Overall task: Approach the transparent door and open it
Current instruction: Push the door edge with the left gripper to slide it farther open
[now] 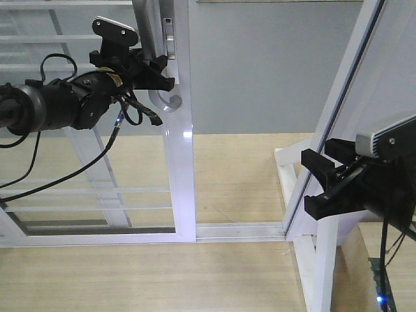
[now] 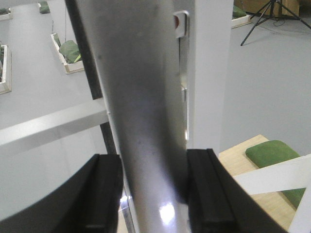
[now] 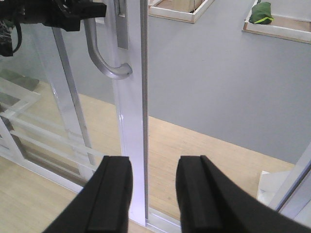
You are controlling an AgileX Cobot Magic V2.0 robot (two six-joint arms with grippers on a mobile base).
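- On the near right, the black right pincer (image 1: 313, 182) hangs with its fingers (image 3: 114, 194) apart and nothing between them, just beside a leaning white-framed glass panel (image 1: 344, 110).
- Light wooden floor (image 1: 130, 279) runs under both arms, crossed by a silvery bottom rail (image 1: 240, 229).
- The tall transparent door with a glossy white frame (image 1: 181, 162) stands on that rail, left of centre. Thin white bars cross its glass, and an open gap lies between its stile and the leaning panel on the right.
- High on that stile, the black left pincer (image 1: 164, 71) is clamped across the curved grey metal pull handle (image 2: 141, 97), with a pad (image 2: 204, 194) pressed against each side.
- Farther off, beyond the door, lies a plain grey floor (image 1: 260, 65).
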